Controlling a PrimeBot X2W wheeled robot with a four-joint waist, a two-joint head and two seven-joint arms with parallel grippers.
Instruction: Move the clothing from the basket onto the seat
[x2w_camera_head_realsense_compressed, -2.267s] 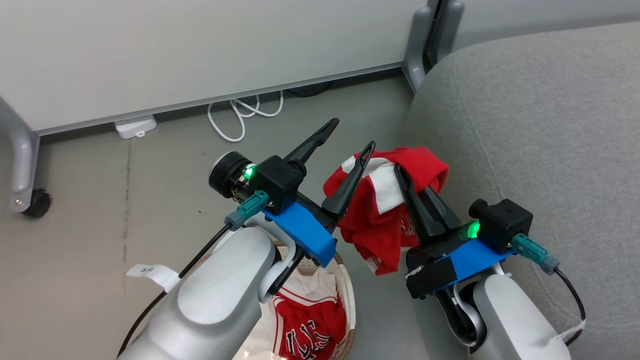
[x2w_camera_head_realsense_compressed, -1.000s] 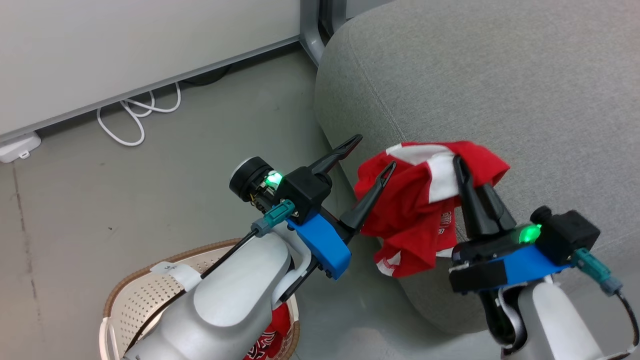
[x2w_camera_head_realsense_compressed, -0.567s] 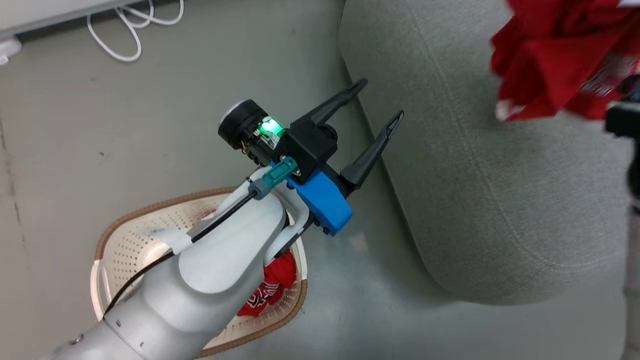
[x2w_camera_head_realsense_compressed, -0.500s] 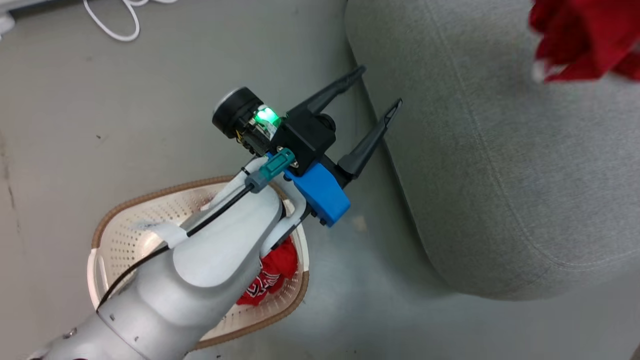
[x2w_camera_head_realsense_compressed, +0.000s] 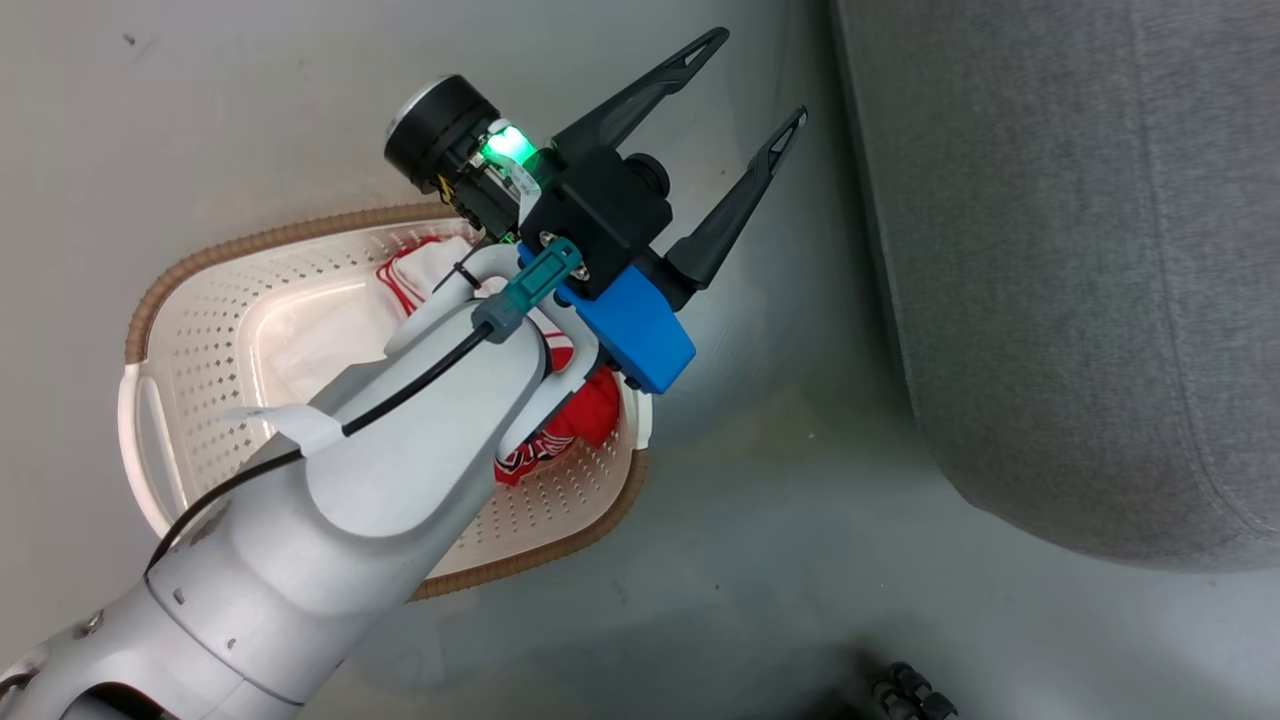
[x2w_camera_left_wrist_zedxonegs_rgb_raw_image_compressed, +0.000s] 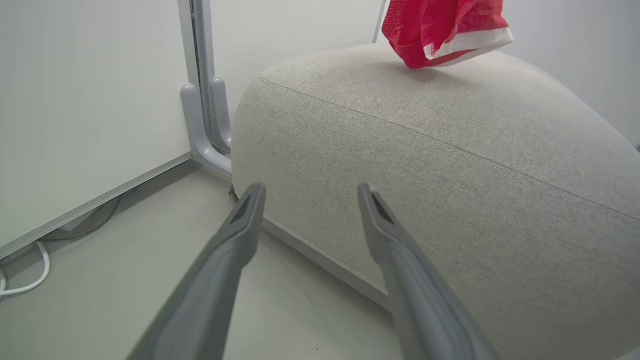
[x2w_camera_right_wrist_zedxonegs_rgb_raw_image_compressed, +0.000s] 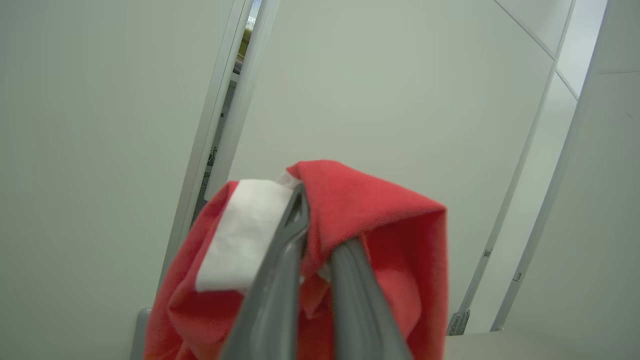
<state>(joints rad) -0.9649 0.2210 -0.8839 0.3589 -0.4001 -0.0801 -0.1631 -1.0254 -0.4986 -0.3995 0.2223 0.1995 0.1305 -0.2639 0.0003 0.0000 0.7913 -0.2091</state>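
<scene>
Roughly halfway, I judge: the right hand (x2w_camera_right_wrist_zedxonegs_rgb_raw_image_compressed: 322, 220) is clamped on the red shorts (x2w_camera_left_wrist_zedxonegs_rgb_raw_image_compressed: 440, 25), which hang above the seat (x2w_camera_left_wrist_zedxonegs_rgb_raw_image_compressed: 450, 150) at 1 o'clock in the left wrist view, while the left hand (x2w_camera_head_realsense_compressed: 760, 73) gapes empty and a red jersey (x2w_camera_head_realsense_compressed: 565, 438) lies in the basket (x2w_camera_head_realsense_compressed: 300, 228) at the head view's 9 o'clock.

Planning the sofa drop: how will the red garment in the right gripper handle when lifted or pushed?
Probably floppy: the red garment drapes in folds over the right gripper. Likely light: a thin pinch carries it. Pushed on the sofa, it would probably bunch, not slide.
</scene>
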